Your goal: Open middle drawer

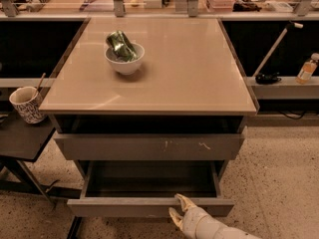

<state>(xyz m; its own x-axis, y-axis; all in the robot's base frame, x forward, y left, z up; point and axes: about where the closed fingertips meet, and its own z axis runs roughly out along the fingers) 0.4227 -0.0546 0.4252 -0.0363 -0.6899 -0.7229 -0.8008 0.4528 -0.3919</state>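
The middle drawer (124, 207) is a plain grey handleless front, pulled well out so its dark inner box (149, 178) shows. My gripper (178, 208) comes in from the bottom right and sits on the drawer front right of centre. One finger (183, 200) hooks over the front's top edge and the other is clear of its face, so the gripper is partly open at the front. Above it is the taller grey front with white scratches (149, 146), which stands slightly out under the tabletop.
A white bowl (124, 59) holding a green crumpled bag sits on the beige tabletop (189, 68). A patterned cup (26, 103) stands on a low dark side table at the left. A shelf with a bottle (306, 68) is at the right. The floor is speckled.
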